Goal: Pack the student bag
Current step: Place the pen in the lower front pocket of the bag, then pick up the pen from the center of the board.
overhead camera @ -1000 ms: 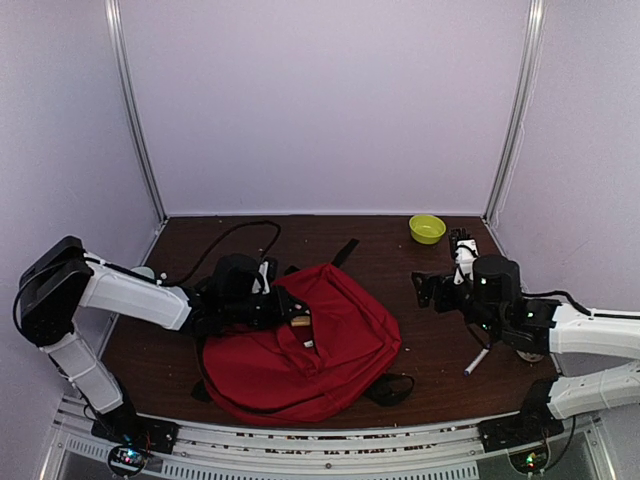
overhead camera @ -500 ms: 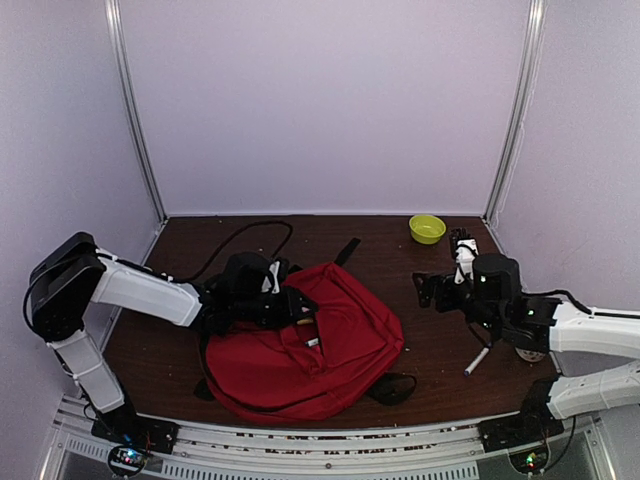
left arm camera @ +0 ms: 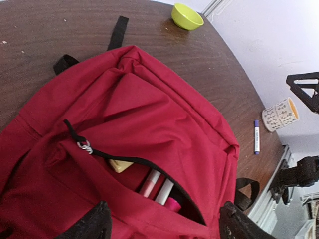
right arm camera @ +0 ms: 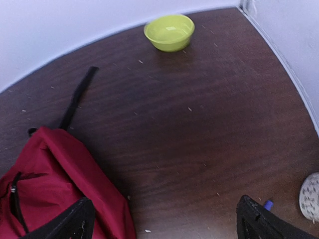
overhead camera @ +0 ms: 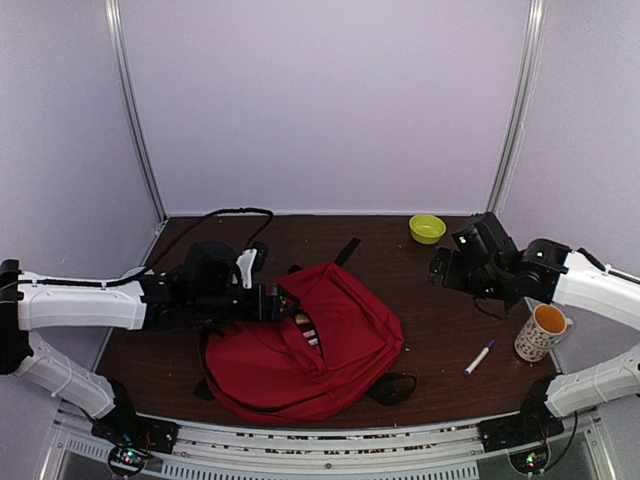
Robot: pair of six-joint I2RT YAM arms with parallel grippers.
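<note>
On a dark, wood-grained table [overhead camera: 440,320] walled in pale lilac panels, the overhead view shows the student bag [overhead camera: 300,350], a slumped dark-red fabric backpack. It lies flat between the two arms, nearer the left one. The left gripper [overhead camera: 268,301] hovers at the bag's front pocket. The right gripper [overhead camera: 447,268] hangs over bare wood well to the right, and how far its jaws are spread cannot be told from above. A round lime-green bowl [overhead camera: 427,228] sits near the back wall. A patterned mug [overhead camera: 541,332] with an orange inside stands at the right edge, with a slim white marker [overhead camera: 479,357] lying near it. A black cable [overhead camera: 230,220] loops behind the left arm.

In the left wrist view, the left gripper [left arm camera: 164,226] is spread wide and grips nothing, its black fingertips [left arm camera: 94,224] framing the pocket mouth. The curved zipper stands open, with a metal ring pull [left arm camera: 84,146] at its left end. Inside are a pale yellow block [left arm camera: 121,165], two pink-and-white pens [left arm camera: 157,185] and something magenta. A flat black strap [left arm camera: 117,31] trails from the bag's top.

In the right wrist view, the right gripper [right arm camera: 167,224] is likewise splayed wide and empty above the streaked tabletop. The bag's soft corner shows at lower left, the glossy bowl [right arm camera: 169,32] lies beyond, and the mug's speckled edge [right arm camera: 310,196] is at lower right.
</note>
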